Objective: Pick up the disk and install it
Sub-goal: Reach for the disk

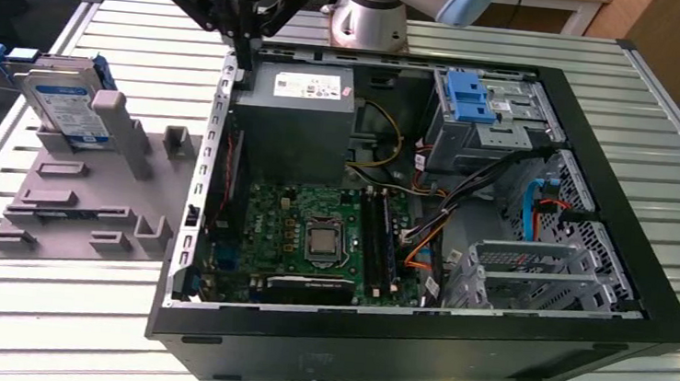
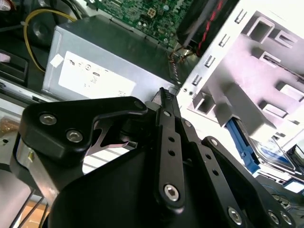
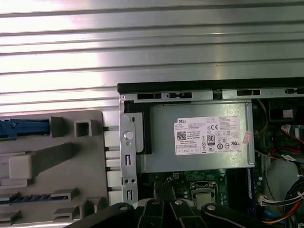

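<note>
The claw [image 1: 244, 48] is hovering over the back corner of the open computer case [image 1: 425, 350], fingers pressed together and carrying nothing. The disk [image 1: 62, 106] is leaning upright in a slot of the grey holder [image 1: 80, 209] on the table [image 1: 81, 334]. That is off to the exterior view's left, well apart from the claw. I'd judge it is propped that way so its top edge is sitting free for a grab from above. The case's side wall is standing between the two, and the grey power supply [image 1: 303, 113] is sitting below the claw. Farther in, a grey metal cage is standing without a drive.
</note>
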